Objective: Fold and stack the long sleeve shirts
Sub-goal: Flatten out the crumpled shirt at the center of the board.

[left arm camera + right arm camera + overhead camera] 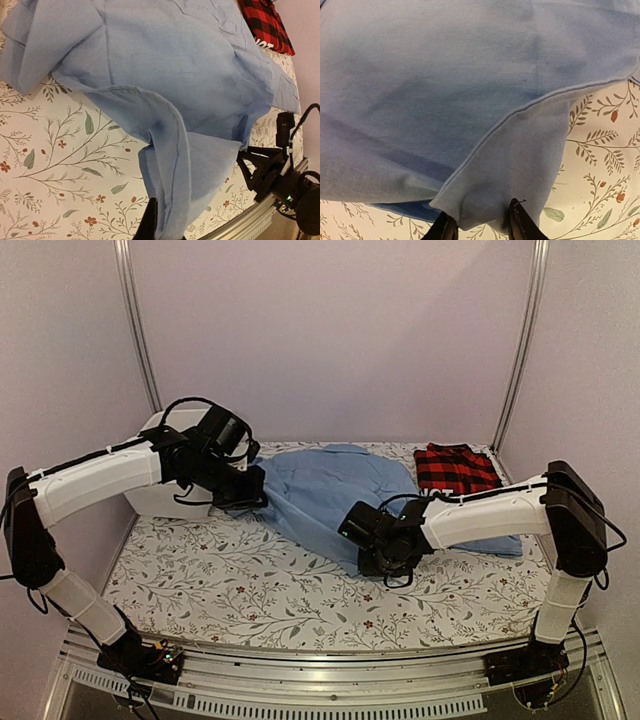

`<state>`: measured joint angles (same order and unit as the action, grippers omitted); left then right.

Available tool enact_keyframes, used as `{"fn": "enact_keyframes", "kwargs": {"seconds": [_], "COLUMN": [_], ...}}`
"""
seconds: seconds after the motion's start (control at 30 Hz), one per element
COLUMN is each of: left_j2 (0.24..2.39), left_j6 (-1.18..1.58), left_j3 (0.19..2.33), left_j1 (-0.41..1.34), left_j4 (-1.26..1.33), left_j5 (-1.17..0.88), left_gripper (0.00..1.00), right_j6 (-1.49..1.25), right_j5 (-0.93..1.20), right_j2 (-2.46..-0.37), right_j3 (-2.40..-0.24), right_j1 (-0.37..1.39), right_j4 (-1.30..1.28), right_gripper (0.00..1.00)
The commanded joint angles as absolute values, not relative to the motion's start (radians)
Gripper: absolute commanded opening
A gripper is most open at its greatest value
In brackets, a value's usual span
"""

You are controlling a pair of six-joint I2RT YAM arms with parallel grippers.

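shirt (330, 490) in light blue on table (250, 590), left tool (249, 489) pinching its edge, right tool (481, 222) astride hem, grip unclear

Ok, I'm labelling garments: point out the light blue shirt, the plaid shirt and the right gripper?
light blue shirt (325, 490), top view, middle of its body.
red-and-black plaid shirt (455, 468), top view, centre of the folded cloth.
right gripper (481, 224), right wrist view, between its fingertips, at the shirt's corner.
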<state>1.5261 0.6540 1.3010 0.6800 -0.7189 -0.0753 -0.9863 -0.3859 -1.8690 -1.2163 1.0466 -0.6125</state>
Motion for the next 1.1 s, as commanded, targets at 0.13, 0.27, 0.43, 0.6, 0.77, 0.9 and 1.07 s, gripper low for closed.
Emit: {"fn": "enact_keyframes", "kwargs": {"seconds": [0.13,0.27,0.43,0.6,0.77,0.9,1.07], "left_j2": [1.492,1.477,1.415,1.320,1.234,1.184,1.170], "left_j6": [0.625,0.617,0.610,0.643,0.703,0.749,0.799], "left_j3": [1.267,1.263,1.236,1.116,0.957,0.828,0.727], "left_j1": [0.635,0.634,0.629,0.629,0.637,0.652,0.692], "left_j4": [-0.710,-0.757,-0.846,-0.896,-0.872,-0.820,-0.749], "left_j5": [-0.092,-0.075,-0.046,-0.089,-0.166,-0.214,-0.235], "left_gripper": [0.00,0.00,0.00,0.00,0.00,0.00,0.00], "right_j6": [-0.957,-0.912,-0.839,-0.776,-0.794,-0.830,-0.856], "right_j5": [-0.413,-0.404,-0.328,-0.228,-0.161,-0.131,-0.147], "right_j2": [-1.720,-1.657,-1.512,-1.384,-1.343,-1.329,-1.297], "right_j3": [-1.182,-1.205,-1.187,-1.139,-1.007,-0.896,-0.882], "right_j1": [1.033,1.027,0.986,0.942,0.940,0.939,0.940], "right_j4": [-0.665,-0.716,-0.733,-0.748,-0.721,-0.687,-0.709], "right_gripper": [0.01,0.00,0.00,0.00,0.02,0.14,0.43]}}
